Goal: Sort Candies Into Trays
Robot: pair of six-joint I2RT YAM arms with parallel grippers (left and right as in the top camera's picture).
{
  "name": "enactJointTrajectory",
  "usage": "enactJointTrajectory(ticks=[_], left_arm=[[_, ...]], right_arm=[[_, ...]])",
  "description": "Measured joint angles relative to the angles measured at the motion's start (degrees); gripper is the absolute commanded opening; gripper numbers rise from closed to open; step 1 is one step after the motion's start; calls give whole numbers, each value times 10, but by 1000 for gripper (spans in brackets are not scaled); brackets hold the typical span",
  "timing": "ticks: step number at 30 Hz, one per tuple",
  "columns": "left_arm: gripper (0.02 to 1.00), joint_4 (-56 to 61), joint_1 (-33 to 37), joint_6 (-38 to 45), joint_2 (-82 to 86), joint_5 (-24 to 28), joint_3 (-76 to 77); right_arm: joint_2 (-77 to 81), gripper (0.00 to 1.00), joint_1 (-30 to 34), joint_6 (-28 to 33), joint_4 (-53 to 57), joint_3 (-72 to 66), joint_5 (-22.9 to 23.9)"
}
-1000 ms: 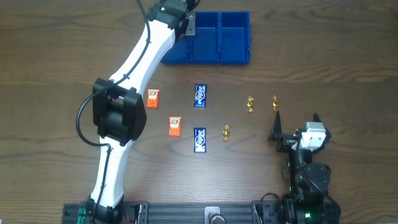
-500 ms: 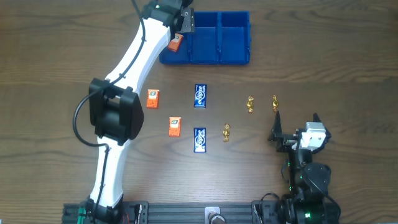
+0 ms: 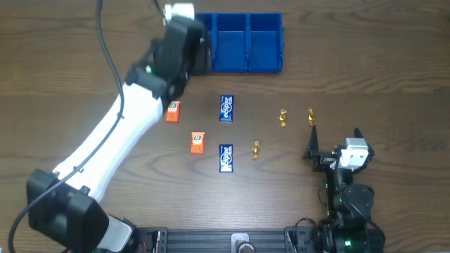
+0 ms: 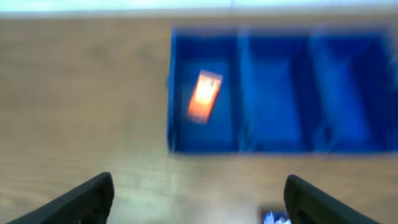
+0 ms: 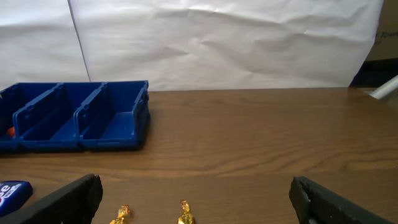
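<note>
above the table [image 4: 74,112] beside the blue tray [image 4: 273,144], the left tool [image 4: 199,202] is spread wide, holding nothing.

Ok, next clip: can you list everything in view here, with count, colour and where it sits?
tray: one, blue, three compartments, far side of the table.
orange candies: three, orange; one in the tray's left end compartment, two on the table.
blue candies: two, blue, on the table right of the loose orange ones.
gold candies: three, gold, on the table right of the blue ones.
table: one, brown wood.
backdrop: one, white, behind the table.
left gripper: one, black, open, empty, in front of the tray.
right gripper: one, black, open, empty, right of the gold candies.
</note>
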State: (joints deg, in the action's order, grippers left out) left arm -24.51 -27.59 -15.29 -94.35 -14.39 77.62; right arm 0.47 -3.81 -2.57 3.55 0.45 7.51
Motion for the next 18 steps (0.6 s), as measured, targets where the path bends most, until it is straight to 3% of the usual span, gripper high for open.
enactJointTrajectory(ticks=[7,18], left_arm=[[939,50,20,-28,-27,36,-178],[901,81,46,-42,-29,61,-238]], right_arm=[[0,998,0,0,0,0,0],[0,996,0,0,0,0,0]])
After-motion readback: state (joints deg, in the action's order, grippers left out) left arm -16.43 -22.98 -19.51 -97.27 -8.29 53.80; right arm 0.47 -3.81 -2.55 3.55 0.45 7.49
